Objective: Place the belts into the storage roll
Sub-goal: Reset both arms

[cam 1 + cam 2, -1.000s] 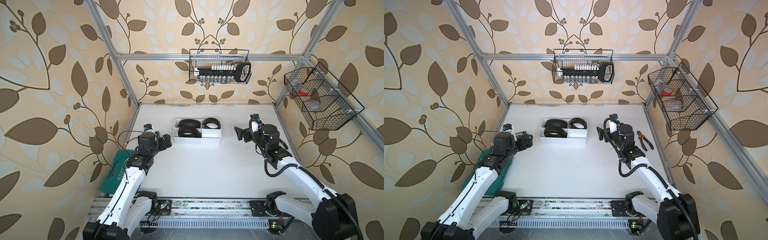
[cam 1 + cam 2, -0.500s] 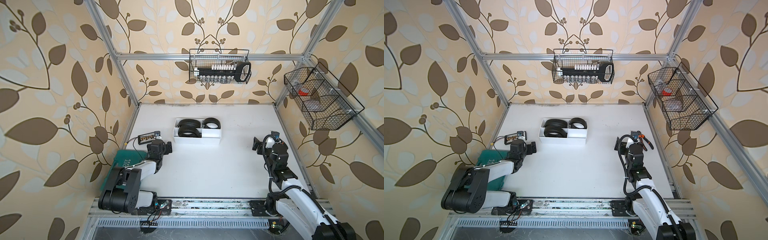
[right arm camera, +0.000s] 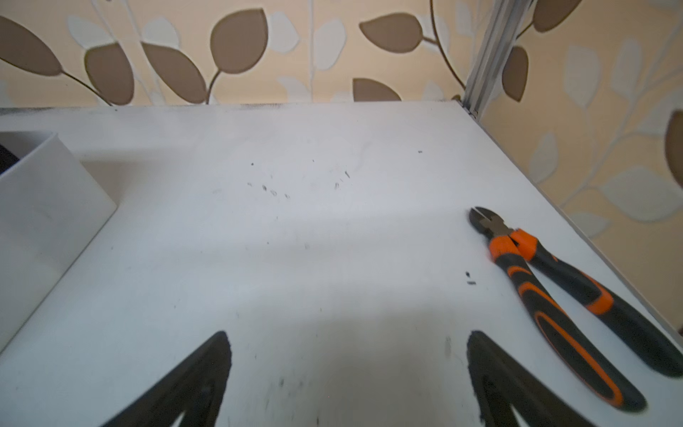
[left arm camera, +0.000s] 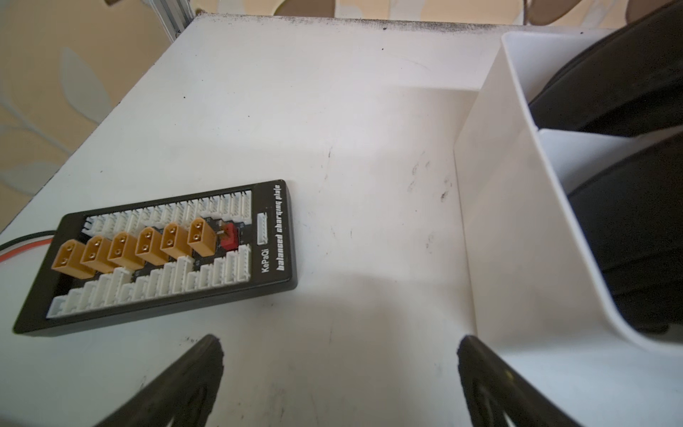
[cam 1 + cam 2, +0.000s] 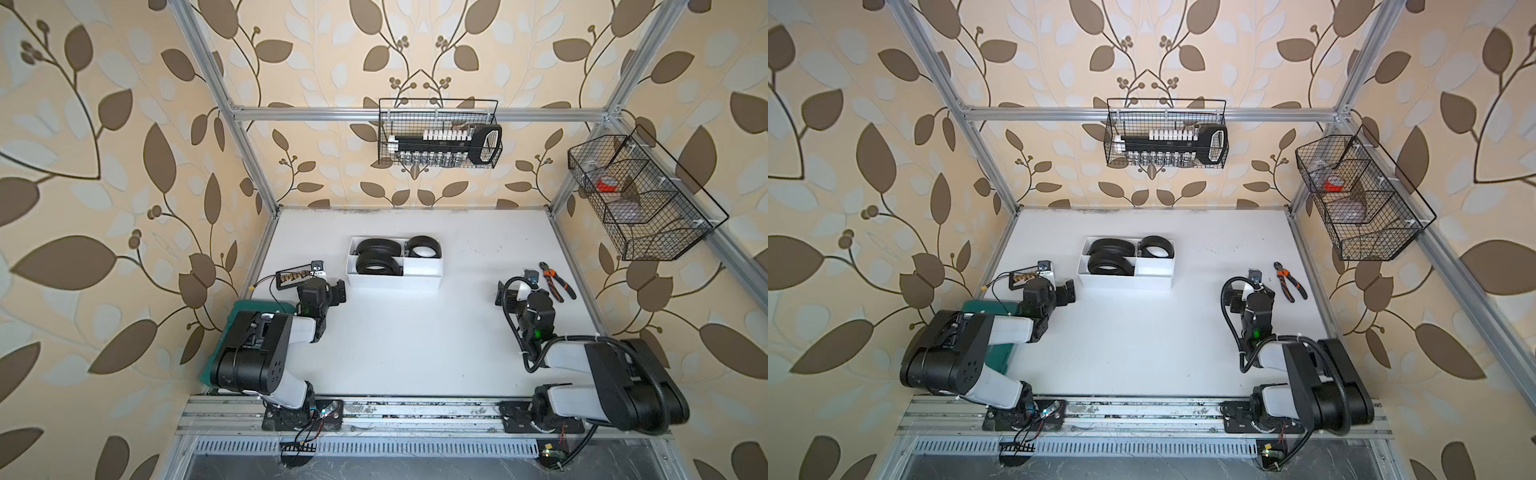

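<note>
Just changed: left arm and right arm have drawn back from beside the tray and folded low by the near rail; nothing on the table has shifted.
Meaning: judged from this, the packing looks finished and the arms are retiring.
Left gripper: jaws wide, empty, low over the table, near the board and the tray's end wall.
Right gripper: jaws wide, empty, pliers just beside it.
Case: one, green, partly under the left arm.
Tray: one, white, mid-table, close beside the left gripper, well apart from the right one; four compartments, three filled, the near right one bare.
Belts: three, black, each coiled into a ring, one per compartment, all inside the tray; none lies on the table.
Baskets: two, wire, hung on the far and right walls, holding tools and oddments.
Count: two arms, one board, one pliers.
</note>
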`<move>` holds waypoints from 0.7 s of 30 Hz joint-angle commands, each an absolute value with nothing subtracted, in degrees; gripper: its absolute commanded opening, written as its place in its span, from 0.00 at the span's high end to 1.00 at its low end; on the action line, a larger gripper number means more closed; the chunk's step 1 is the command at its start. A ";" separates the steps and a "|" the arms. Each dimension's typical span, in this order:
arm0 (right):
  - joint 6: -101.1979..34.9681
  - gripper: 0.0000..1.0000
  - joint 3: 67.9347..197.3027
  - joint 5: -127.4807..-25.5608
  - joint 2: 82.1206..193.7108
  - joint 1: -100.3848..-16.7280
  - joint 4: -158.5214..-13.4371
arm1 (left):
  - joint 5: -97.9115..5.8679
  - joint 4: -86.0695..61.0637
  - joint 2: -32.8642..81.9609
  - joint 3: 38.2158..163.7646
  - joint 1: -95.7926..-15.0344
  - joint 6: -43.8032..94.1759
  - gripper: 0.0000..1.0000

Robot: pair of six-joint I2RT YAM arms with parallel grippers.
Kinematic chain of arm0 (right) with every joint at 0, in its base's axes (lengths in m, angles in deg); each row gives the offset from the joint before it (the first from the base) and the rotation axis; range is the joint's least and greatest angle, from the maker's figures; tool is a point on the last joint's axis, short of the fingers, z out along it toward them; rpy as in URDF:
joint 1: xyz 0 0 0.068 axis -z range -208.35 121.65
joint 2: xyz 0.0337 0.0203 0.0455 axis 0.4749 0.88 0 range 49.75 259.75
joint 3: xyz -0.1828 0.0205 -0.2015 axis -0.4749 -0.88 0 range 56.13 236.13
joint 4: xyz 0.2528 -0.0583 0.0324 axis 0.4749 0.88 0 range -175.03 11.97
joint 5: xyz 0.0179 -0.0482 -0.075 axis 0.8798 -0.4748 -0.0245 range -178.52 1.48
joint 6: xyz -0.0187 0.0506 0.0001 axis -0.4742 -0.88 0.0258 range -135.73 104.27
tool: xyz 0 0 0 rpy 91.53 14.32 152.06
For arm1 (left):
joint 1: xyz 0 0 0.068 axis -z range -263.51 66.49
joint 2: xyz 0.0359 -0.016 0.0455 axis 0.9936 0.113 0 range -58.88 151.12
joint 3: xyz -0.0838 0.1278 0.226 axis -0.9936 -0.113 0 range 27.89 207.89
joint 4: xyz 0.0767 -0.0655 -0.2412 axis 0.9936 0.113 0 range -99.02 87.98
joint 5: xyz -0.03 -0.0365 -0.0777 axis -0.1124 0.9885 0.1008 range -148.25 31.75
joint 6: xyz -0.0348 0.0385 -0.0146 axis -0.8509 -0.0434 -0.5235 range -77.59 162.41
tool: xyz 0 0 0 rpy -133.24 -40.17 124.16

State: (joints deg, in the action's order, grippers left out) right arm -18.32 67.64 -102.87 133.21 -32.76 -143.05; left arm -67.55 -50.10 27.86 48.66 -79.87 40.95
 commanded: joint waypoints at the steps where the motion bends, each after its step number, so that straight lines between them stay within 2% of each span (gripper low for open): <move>1: -17.72 0.01 71.49 -100.83 134.93 -31.93 -143.26 | -66.67 -52.10 26.80 49.70 -80.53 41.80 0.01; 3: -17.73 0.01 71.82 -96.67 137.59 -29.81 -147.97 | -66.60 -52.00 26.88 49.84 -80.61 41.79 0.01; 5: -18.56 0.01 73.03 -96.51 135.59 -29.49 -141.91 | -66.60 -51.79 26.90 49.93 -80.60 41.71 0.01; 6: -18.19 0.01 72.38 -96.04 136.57 -29.24 -144.97 | -66.51 -51.74 27.19 50.15 -80.66 41.79 0.01; 21: -18.39 0.01 72.47 -95.97 135.70 -29.21 -143.31 | -64.85 -50.77 27.11 50.40 -81.42 41.53 0.01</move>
